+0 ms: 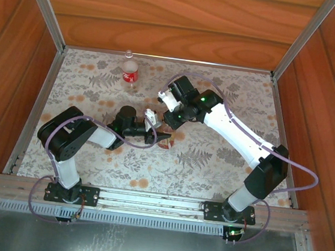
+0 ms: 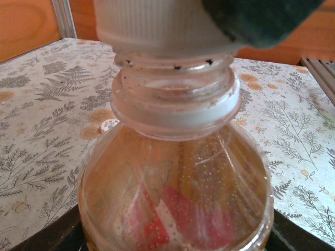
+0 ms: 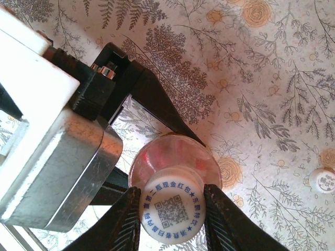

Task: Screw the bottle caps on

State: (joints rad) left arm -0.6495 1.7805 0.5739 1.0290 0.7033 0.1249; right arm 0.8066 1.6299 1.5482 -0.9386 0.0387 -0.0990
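Clamping the clear amber plastic bottle [image 2: 175, 178] is the left tool [image 1: 158, 136]; the right tool [image 3: 171, 191] pinches its round whitish plastic cap [image 3: 171, 212].

floral-print table [image 1: 199, 165], red-label bottle [image 1: 130, 73] upright near far edge, loose cap [image 3: 323, 180]
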